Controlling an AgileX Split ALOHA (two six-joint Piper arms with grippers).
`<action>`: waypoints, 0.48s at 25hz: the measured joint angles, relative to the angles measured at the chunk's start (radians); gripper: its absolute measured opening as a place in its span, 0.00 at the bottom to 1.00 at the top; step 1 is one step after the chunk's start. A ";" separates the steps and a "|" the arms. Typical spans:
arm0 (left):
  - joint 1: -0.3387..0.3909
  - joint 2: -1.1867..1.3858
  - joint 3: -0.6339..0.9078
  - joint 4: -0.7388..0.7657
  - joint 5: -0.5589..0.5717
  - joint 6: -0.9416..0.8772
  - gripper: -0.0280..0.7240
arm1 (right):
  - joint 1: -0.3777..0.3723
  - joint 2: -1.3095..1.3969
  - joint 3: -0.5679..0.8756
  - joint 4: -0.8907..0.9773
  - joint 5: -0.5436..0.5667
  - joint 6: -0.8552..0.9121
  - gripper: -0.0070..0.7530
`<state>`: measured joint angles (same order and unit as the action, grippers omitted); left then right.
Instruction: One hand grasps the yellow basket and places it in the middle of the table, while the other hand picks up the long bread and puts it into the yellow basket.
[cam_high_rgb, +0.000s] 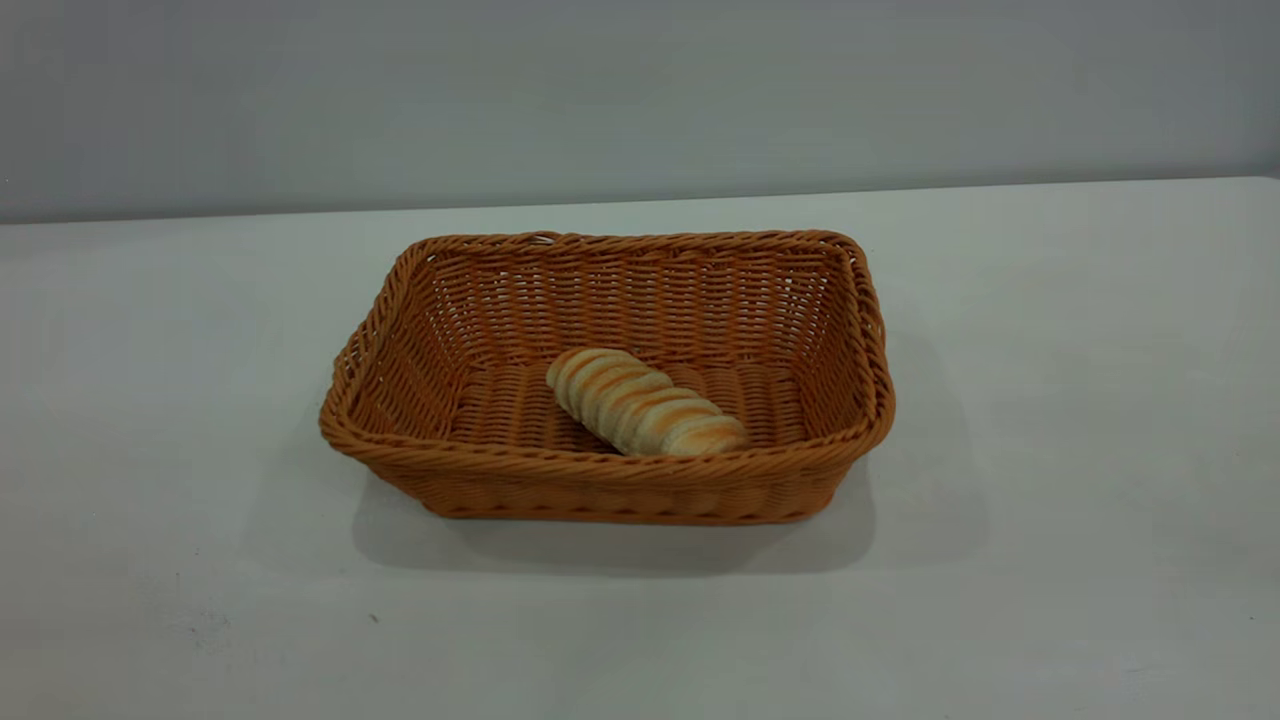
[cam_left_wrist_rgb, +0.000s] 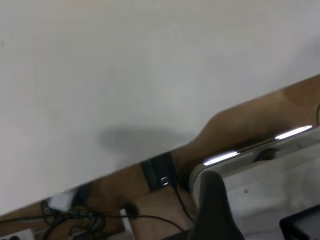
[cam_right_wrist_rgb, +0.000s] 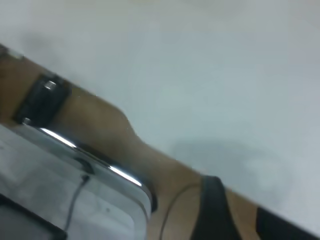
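The yellow basket (cam_high_rgb: 600, 470) stands on the white table (cam_high_rgb: 1050, 350) near its middle, long side toward the exterior camera. The long bread (cam_high_rgb: 645, 403) lies slantwise on the basket's floor, toward the near wall. Neither arm shows in the exterior view. My left gripper (cam_left_wrist_rgb: 255, 220) hangs past the table's edge (cam_left_wrist_rgb: 125, 65), its two dark fingers (cam_left_wrist_rgb: 212, 205) apart with nothing between them. My right gripper (cam_right_wrist_rgb: 247, 220) is likewise beyond the table's edge (cam_right_wrist_rgb: 225, 65), fingers (cam_right_wrist_rgb: 212, 210) apart and empty. The basket and bread do not show in either wrist view.
A grey wall runs behind the table's far edge (cam_high_rgb: 640, 100). Below the table, the left wrist view shows brown floor with black cables (cam_left_wrist_rgb: 75, 215), a black bracket (cam_left_wrist_rgb: 159, 172) and a shiny-rimmed grey panel (cam_left_wrist_rgb: 250, 150). The right wrist view shows a similar bracket (cam_right_wrist_rgb: 42, 100) and rim (cam_right_wrist_rgb: 90, 155).
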<state>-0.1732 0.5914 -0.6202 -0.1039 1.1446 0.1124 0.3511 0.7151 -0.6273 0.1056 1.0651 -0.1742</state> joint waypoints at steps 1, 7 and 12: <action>0.000 -0.023 0.026 0.000 -0.006 -0.008 0.81 | 0.000 -0.049 0.046 -0.016 0.004 0.014 0.77; 0.000 -0.165 0.125 0.000 -0.017 -0.022 0.81 | 0.000 -0.267 0.152 -0.035 0.046 0.031 0.77; 0.000 -0.241 0.132 0.000 -0.021 -0.024 0.81 | 0.000 -0.374 0.156 -0.035 0.050 0.032 0.77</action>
<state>-0.1732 0.3505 -0.4880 -0.1039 1.1235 0.0879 0.3511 0.3408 -0.4712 0.0701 1.1152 -0.1423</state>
